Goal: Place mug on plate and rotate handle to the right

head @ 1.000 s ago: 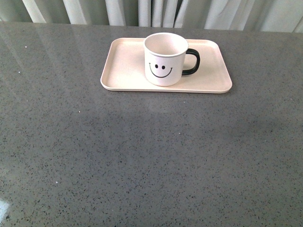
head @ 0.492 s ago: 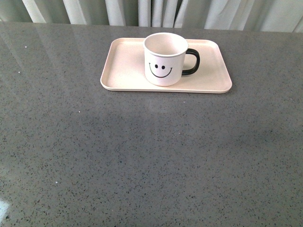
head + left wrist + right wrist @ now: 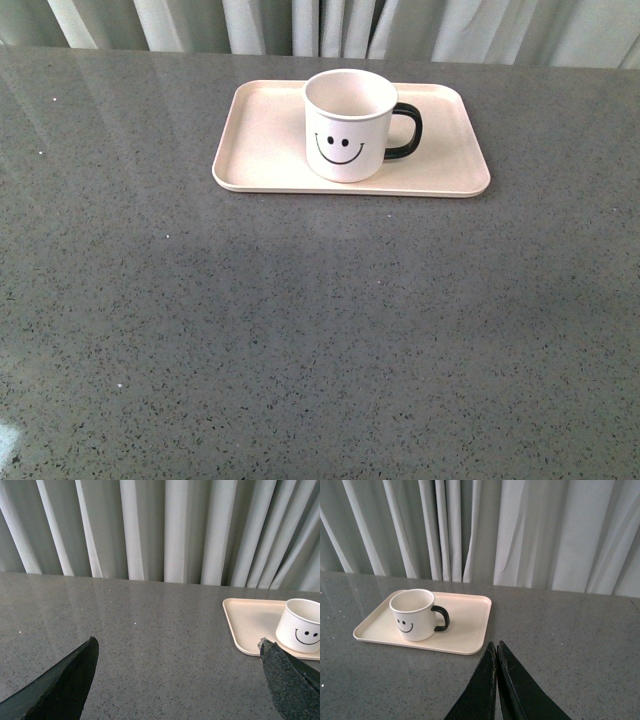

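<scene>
The white mug (image 3: 349, 125) stands upright on the pale pink plate (image 3: 262, 140), smiley face toward the front camera, near the plate's middle. Its black handle (image 3: 405, 132) points to the right. The mug (image 3: 413, 615) and plate (image 3: 465, 630) also show in the right wrist view, and the mug (image 3: 302, 625) and plate (image 3: 250, 622) appear at the edge of the left wrist view. My left gripper (image 3: 177, 652) is open over bare table, well left of the plate. My right gripper (image 3: 496, 647) is shut on nothing, just off the plate's near right corner. Neither arm shows in the front view.
The grey speckled table (image 3: 320, 330) runs wide in front of the plate. Pale pleated curtains (image 3: 330, 25) hang right behind the table's far edge.
</scene>
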{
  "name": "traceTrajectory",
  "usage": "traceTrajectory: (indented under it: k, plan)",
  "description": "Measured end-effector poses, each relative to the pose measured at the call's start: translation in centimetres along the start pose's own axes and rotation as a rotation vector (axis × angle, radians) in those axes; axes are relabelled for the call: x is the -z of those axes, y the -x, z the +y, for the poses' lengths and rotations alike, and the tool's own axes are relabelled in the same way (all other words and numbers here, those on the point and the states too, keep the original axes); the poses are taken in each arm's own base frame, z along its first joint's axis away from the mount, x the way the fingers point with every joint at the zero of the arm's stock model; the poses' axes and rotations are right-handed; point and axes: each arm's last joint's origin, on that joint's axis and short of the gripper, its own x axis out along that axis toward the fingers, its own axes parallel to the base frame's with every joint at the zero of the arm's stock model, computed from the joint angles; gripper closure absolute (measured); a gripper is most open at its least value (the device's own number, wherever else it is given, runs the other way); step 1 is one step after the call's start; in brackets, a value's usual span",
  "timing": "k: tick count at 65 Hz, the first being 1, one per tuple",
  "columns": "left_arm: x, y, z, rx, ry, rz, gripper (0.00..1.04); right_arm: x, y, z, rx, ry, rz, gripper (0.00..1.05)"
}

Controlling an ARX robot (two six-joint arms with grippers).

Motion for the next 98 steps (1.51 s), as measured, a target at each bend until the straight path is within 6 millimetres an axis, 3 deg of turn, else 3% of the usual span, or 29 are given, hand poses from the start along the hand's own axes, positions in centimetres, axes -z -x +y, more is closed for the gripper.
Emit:
traceTrajectory:
  k: [51, 87, 98]
  plan:
    - [0.0, 0.0, 0.0, 0.0, 0.0, 0.0, 0.09, 0.3, 2.1, 0.0, 0.0, 0.0, 0.004, 1.02]
    - [0.0, 0.0, 0.0, 0.0, 0.0, 0.0, 0.09, 0.3, 2.1, 0.0, 0.0, 0.0, 0.004, 0.09]
    - [0.0, 0.0, 0.0, 0.0, 0.0, 0.0, 0.09, 0.3, 2.1, 0.0, 0.0, 0.0, 0.004, 0.09]
